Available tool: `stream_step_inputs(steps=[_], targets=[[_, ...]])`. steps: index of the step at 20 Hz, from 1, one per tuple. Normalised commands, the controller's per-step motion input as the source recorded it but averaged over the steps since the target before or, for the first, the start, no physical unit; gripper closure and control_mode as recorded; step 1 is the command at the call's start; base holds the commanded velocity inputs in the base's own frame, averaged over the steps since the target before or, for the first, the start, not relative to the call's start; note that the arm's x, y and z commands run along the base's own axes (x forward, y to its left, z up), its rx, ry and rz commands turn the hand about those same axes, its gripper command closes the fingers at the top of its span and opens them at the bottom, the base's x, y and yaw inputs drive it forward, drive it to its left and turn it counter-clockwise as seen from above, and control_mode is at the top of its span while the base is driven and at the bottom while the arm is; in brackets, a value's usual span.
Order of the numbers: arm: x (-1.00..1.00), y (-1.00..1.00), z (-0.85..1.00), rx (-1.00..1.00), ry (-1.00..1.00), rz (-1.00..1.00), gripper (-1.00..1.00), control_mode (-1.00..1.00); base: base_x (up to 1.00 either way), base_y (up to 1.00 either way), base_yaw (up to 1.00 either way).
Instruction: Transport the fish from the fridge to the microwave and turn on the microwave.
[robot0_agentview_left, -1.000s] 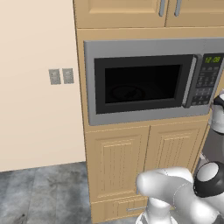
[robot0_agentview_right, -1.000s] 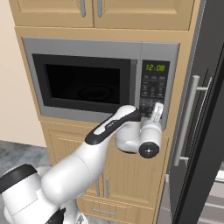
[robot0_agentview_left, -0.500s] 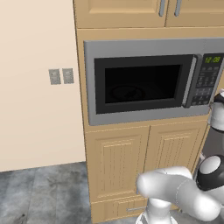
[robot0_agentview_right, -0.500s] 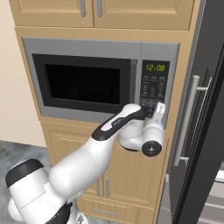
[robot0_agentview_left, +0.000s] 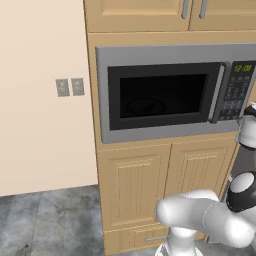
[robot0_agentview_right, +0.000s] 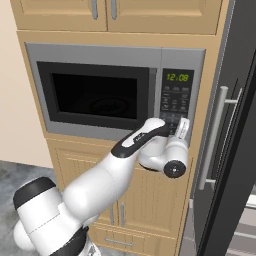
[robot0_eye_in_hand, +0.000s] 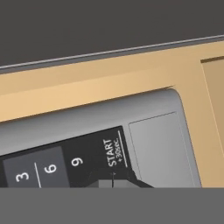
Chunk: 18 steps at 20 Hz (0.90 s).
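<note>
Fridge (robot0_agentview_right: 235, 125) stood just right of the microwave (robot0_agentview_right: 100, 90), whose door was closed; fish couldn't be made out through the dark window. Keypad (robot0_agentview_right: 175, 102) sat under the green clock. End effector (robot0_eye_in_hand: 113, 180) was at the START key (robot0_eye_in_hand: 113, 152), fingertips close together, nothing held. Judgement: pressing start was the step. Best to push straight in, square to the panel, staying off the 9 key (robot0_eye_in_hand: 77, 161).
</note>
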Motion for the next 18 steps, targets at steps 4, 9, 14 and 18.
stream_step_inputs(steps=[4, 9, 14, 18], targets=[[0.1, 0.0, -0.1, 0.0, 0.0, 0.0, 1.0, -1.0, 0.0, 0.0, 0.0], [0.06, -0.03, -0.06, 0.0, 0.0, 0.0, 1.0, -1.0, 0.0, 0.0, 0.0], [0.03, -0.04, -0.02, 0.0, 0.0, 0.0, 1.0, -1.0, 0.0, 0.0, 0.0], [0.0, -0.05, 0.0, 0.0, 0.0, 0.0, 1.0, -1.0, 0.0, 0.0, 0.0]])
